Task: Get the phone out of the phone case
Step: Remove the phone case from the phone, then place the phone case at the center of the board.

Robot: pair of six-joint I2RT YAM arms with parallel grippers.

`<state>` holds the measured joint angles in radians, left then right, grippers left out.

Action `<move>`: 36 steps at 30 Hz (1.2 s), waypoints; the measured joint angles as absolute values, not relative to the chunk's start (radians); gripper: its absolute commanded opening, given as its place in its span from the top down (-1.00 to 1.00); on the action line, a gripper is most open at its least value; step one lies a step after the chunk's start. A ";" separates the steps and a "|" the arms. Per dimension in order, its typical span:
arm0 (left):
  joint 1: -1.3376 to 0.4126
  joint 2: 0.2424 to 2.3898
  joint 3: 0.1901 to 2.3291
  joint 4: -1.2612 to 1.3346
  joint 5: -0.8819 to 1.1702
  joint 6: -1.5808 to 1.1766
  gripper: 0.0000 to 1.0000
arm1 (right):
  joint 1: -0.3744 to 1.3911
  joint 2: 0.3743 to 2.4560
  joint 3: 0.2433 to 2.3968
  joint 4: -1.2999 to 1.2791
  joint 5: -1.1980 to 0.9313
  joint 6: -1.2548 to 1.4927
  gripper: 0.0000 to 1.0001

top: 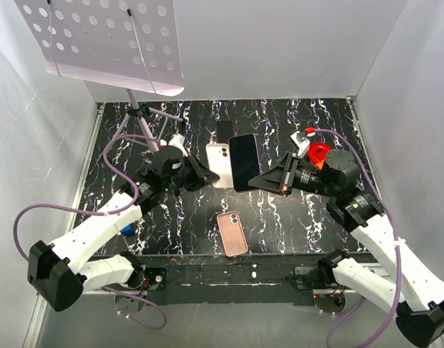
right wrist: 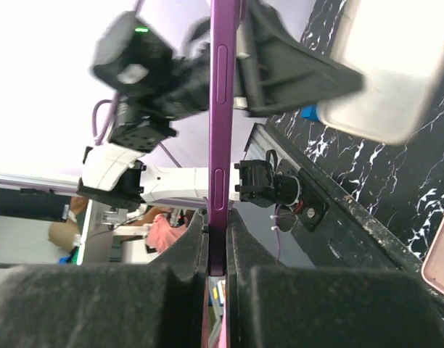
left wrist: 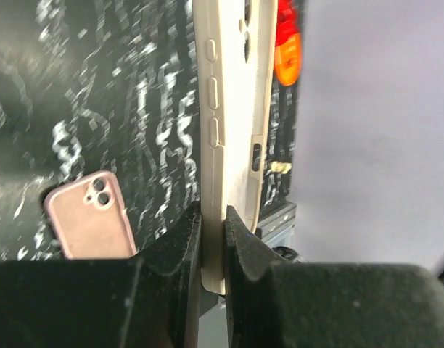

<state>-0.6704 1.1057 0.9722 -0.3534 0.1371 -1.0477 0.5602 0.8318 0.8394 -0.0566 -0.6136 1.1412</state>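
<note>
We saw the slim purple-edged black-faced phone (top: 244, 161) pinched edgewise by the right fingers (right wrist: 184, 254) above the black marbled counter (top: 280, 217), just beside the cream plastic phone case (left wrist: 233, 109), which the left fingers (left wrist: 180, 250) pinched. The top view showed the phone's dark face, the right wrist view only its purple edge with side buttons.

Bright, even light falls from overhead; shadows on the dark table (top: 294, 217) are faint. Up close the left pincer (left wrist: 212, 217) and right pincer (right wrist: 216, 225) blur into soft black masses. The right wrist view smears the white case (right wrist: 381, 65), yet the phone (right wrist: 220, 130) edge is crisp.
</note>
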 measured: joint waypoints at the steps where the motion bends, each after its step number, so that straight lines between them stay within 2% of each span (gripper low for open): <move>1: -0.669 1.111 0.945 -0.360 0.126 -1.065 1.00 | 0.561 0.820 0.856 -0.084 -0.609 1.121 0.97; 6: -0.716 1.129 0.795 -0.333 0.120 -1.168 1.00 | 0.561 0.779 0.967 -0.176 -0.590 1.039 0.97; 13: -1.051 1.163 0.679 -0.164 0.016 -1.401 1.00 | 0.563 0.759 1.023 -0.283 -0.521 0.956 0.97; 17: -1.171 1.296 0.675 -0.049 -0.036 -1.520 1.00 | 0.563 0.757 1.019 -0.315 -0.506 0.944 0.97; 22: -1.225 1.490 0.688 0.062 -0.084 -1.588 1.00 | 0.563 0.733 1.015 -0.350 -0.487 0.937 0.97; 28: -1.232 1.596 0.707 0.119 -0.114 -1.622 0.97 | 0.563 0.708 1.000 -0.369 -0.464 0.914 0.97; 29: -1.234 1.602 0.714 0.117 -0.116 -1.625 0.86 | 0.563 0.711 0.996 -0.371 -0.463 0.911 0.97; 31: -1.235 1.607 0.727 0.112 -0.116 -1.637 0.35 | 0.561 0.729 0.981 -0.367 -0.464 0.904 0.97; 33: -1.234 1.606 0.731 0.097 -0.113 -1.650 -0.01 | 0.550 0.760 0.968 -0.360 -0.476 0.900 0.97; 36: -1.235 1.605 0.731 0.056 -0.099 -1.673 -0.31 | 0.511 0.838 0.950 -0.327 -0.510 0.894 0.97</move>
<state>-1.2346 1.6051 0.7307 0.0563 -0.0990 -1.6733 0.5110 0.8375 0.9497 -0.3275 -0.5102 0.8940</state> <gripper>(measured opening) 0.515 0.090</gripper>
